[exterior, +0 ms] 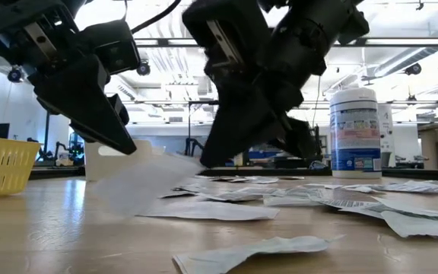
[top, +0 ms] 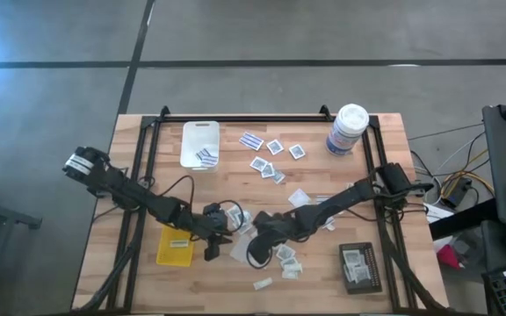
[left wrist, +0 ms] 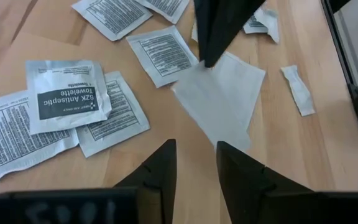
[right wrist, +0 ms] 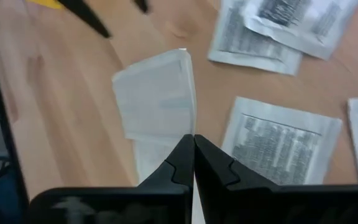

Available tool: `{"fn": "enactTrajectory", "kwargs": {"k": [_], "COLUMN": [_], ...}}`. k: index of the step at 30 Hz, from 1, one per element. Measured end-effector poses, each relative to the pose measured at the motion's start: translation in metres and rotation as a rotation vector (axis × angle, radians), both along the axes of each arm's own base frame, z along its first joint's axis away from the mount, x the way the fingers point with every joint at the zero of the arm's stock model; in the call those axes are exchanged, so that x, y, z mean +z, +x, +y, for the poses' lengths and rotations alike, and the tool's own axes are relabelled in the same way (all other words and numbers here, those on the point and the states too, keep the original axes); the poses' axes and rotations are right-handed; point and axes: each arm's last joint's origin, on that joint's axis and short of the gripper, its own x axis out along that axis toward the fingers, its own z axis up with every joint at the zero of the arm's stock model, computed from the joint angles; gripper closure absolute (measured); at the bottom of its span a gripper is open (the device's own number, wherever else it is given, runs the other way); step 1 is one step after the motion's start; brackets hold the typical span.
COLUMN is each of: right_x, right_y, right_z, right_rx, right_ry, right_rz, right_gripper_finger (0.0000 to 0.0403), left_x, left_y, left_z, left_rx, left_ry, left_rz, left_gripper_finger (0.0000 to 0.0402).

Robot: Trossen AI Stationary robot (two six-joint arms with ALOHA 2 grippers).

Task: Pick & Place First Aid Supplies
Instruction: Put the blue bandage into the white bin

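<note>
The right pincer (right wrist: 193,144) is pinching a blank white packet (right wrist: 157,99) by its edge; thin and floppy, it is sagging, while the left pincer (left wrist: 194,158) is standing narrowly parted beside it

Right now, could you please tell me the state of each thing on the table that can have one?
Left gripper: jaws open, holding nothing, beside the plain packet.
Right gripper: jaws shut on the plain packet, lifted off the table.
Canister: upright, lid on.
White tray: holds a few packets.
Yellow tray: holds one packet.
Black tray: holds packets.
</note>
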Motion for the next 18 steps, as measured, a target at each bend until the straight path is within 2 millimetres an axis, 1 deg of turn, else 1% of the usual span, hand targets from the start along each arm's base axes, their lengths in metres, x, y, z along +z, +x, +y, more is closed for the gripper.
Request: {"fn": "enactTrajectory", "kwargs": {"k": [7, 12, 18], "right_x": [0.0096, 0.0093, 0.0094], "right_y": [0.0054, 0.0044, 0.0041], "right_z": [0.0039, 0.0062, 0.0071], "right_rx": [0.044, 0.067, 0.082], "right_ry": [-0.044, -0.069, -0.082], "right_rz": [-0.044, -0.046, -0.05], "right_gripper_finger": [0.0395, 0.0395, 0.0395], "left_x": [0.0, -0.0001, 0.0001], "left_y": [0.0, 0.0, 0.0011], "left_z": [0.0, -0.0004, 0.0021], "left_rx": [-0.001, -0.042, -0.011], "left_ry": [0.0, -0.054, -0.091], "left_rz": [0.0, 0.021, 0.03], "left_gripper_finger": [0.0293, 0.0293, 0.0293]}}
